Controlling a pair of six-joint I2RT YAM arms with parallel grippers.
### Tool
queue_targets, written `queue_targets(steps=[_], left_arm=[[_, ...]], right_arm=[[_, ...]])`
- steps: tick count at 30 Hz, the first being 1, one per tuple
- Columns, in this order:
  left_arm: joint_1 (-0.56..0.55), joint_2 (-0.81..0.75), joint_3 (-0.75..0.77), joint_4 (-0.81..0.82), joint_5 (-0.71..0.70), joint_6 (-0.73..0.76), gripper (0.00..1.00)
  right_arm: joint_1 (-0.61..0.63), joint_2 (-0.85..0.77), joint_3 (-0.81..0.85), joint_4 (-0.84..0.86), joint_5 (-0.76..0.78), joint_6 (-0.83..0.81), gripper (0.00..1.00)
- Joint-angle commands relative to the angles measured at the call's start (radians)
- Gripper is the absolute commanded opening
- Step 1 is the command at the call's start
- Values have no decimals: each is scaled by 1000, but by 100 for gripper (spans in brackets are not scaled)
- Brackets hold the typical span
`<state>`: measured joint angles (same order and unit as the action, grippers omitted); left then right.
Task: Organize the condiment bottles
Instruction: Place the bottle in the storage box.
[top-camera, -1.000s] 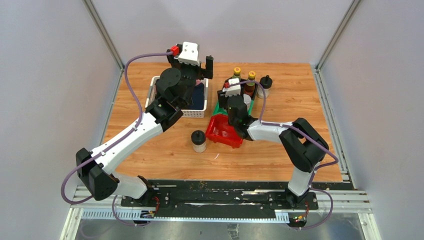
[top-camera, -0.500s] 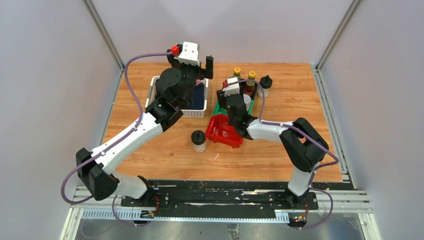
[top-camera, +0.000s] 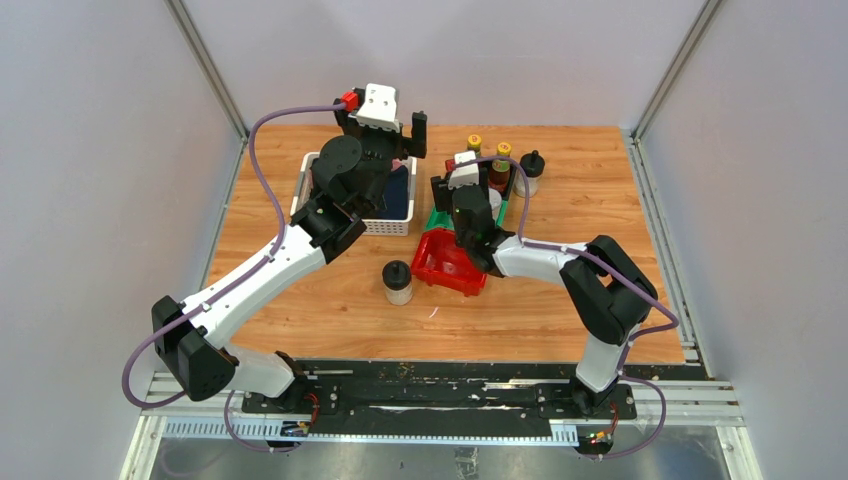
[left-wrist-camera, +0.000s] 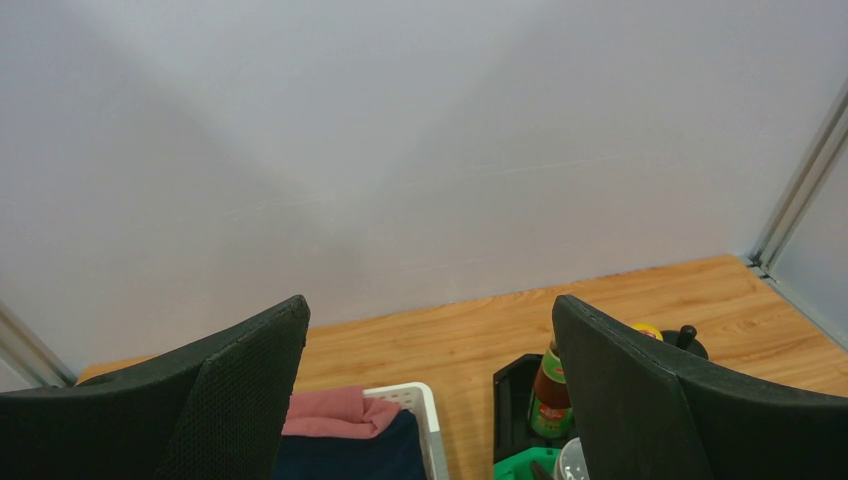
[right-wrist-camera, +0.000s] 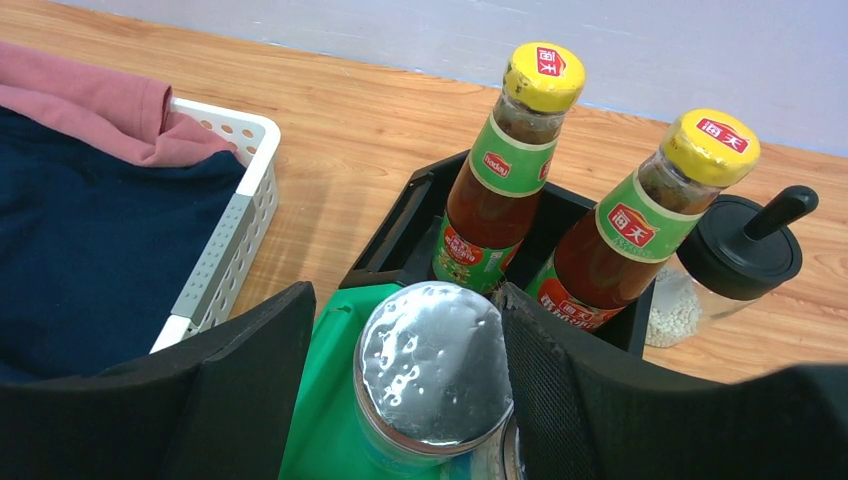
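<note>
Sorting the condiment bottles: the right claw stands over the green bin, its fingers spread to either side of a silver-lidded shaker that sits upright in that bin. A sliver of green shows between the shaker and one finger. The other finger is at or very near the shaker's side, so nothing looks pinched.

Two yellow-capped sauce bottles stand in the black bin just behind the green bin. A black-lidded jar waits on the surface behind and to the right of the green bin, and a second jar stands in front of it, past the red bin. The left claw, spread wide and empty, hangs high to the left of the green bin, over the white basket.

The step in hand appears to be letting go of the shaker. Done well, both fingers come clear of its sides before the arm rises. The lift then goes straight up, so no pad drags the shaker over or nudges the sauce bottles close behind.
</note>
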<state>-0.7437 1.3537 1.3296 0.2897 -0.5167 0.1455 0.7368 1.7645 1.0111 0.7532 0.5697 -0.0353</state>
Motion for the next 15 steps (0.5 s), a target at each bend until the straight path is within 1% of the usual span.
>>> queue_targets(steps=[1, 15], left_arm=[[-9, 12, 14, 0, 6, -4, 98], [-9, 7, 17, 0, 0, 1, 98]], right_arm=[[15, -14, 27, 21, 25, -9, 72], [16, -27, 21, 22, 16, -12, 71]])
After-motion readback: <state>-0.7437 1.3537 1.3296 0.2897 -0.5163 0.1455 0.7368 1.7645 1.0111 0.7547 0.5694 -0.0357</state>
